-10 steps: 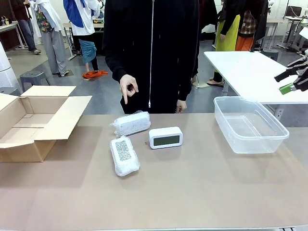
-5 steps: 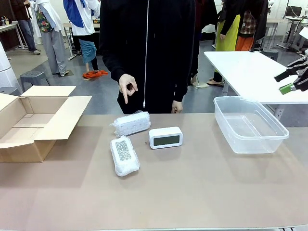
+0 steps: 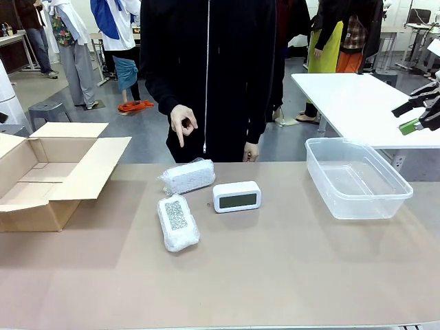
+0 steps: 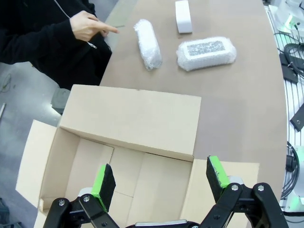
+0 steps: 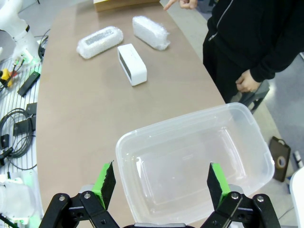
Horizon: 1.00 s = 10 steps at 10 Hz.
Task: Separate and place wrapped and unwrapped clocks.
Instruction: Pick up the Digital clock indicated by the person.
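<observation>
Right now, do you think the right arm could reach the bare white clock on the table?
Probably yes: the right gripper hangs open above the plastic tub, and the white clock lies uncovered on the table beside it, with nothing in between.

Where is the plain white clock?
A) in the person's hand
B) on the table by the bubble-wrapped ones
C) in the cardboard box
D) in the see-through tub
B: the white clock stands on the table beside the two bubble-wrapped bundles, outside the cardboard box and the plastic tub.
</observation>
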Motion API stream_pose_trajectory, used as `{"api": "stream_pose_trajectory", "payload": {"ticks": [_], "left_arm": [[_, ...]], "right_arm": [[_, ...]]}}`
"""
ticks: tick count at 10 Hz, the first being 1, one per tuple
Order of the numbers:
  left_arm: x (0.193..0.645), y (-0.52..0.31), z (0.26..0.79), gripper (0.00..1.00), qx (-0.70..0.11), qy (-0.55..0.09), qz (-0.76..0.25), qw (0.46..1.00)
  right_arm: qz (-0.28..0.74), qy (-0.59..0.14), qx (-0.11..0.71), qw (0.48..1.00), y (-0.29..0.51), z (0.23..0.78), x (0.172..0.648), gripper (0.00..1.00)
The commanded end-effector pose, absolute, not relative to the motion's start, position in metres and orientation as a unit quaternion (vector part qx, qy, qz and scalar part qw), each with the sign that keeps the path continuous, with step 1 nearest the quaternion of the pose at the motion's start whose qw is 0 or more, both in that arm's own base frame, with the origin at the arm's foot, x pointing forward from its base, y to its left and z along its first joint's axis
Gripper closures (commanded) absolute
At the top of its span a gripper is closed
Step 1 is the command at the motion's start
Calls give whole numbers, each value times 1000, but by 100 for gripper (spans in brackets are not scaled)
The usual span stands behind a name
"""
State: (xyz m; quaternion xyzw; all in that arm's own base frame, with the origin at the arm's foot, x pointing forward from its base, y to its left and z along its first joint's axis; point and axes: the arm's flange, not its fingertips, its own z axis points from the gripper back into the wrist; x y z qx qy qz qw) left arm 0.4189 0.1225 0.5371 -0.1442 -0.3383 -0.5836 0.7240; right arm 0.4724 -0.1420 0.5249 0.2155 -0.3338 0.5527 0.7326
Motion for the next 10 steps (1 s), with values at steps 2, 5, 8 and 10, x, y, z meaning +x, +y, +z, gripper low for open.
{"api": "stream_pose_trajectory", "payload": {"ticks": [2, 5, 8, 10], "left_arm": [[449, 86, 544, 0, -110, -290, -595, 741], [487, 29, 551, 0, -79, -260, -624, 733], [524, -44, 555, 0, -53, -216, -669, 709], [552, -78, 543, 0, -35, -194, -677, 710]], "right_arm": [[553, -335, 219, 730, -142, 524, 472, 0], [553, -335, 219, 730, -142, 524, 472, 0], [553, -335, 219, 730, -142, 524, 472, 0], [553, -335, 219, 730, -142, 524, 472, 0]]}}
